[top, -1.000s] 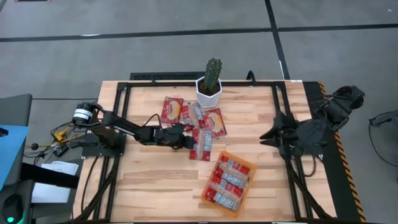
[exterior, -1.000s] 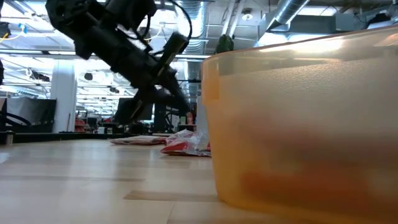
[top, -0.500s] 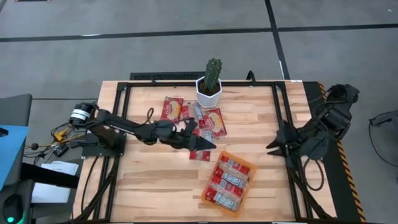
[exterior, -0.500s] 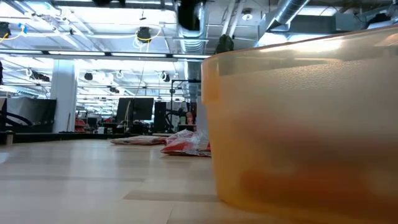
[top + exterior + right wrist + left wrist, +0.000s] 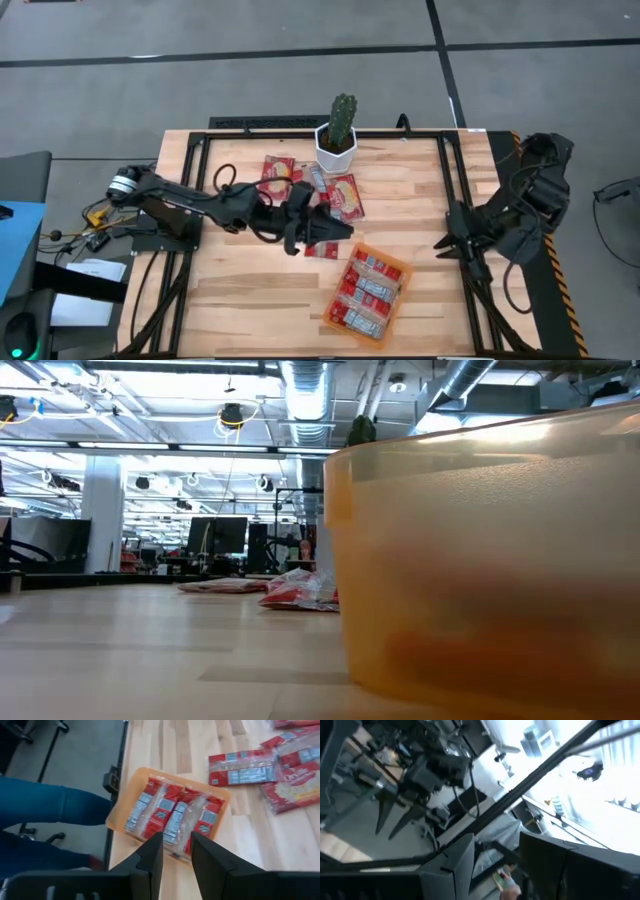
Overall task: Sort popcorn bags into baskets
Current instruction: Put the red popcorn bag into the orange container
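**Left arm stretched over the packets, tray holding two**

The left gripper (image 5: 335,232) reaches across the table (image 5: 240,290) and sits over the loose popcorn bags (image 5: 345,195), just above the orange tray's (image 5: 335,312) upper corner. Its own wrist camera shows two dark fingers (image 5: 452,867) set apart with a gap between them, though whether a packet is held cannot be told. The tray lies near the front middle of the table, with two packets (image 5: 366,290) side by side inside it (the right wrist view shows them clearly). More red packets lie scattered in front of the white cactus pot (image 5: 337,148), one (image 5: 276,172) to its left. The right gripper (image 5: 452,243) waits at the table's right edge, fingers (image 5: 150,857) slightly parted, nothing between them. A person's blue trouser leg (image 5: 55,802) stands beside the table
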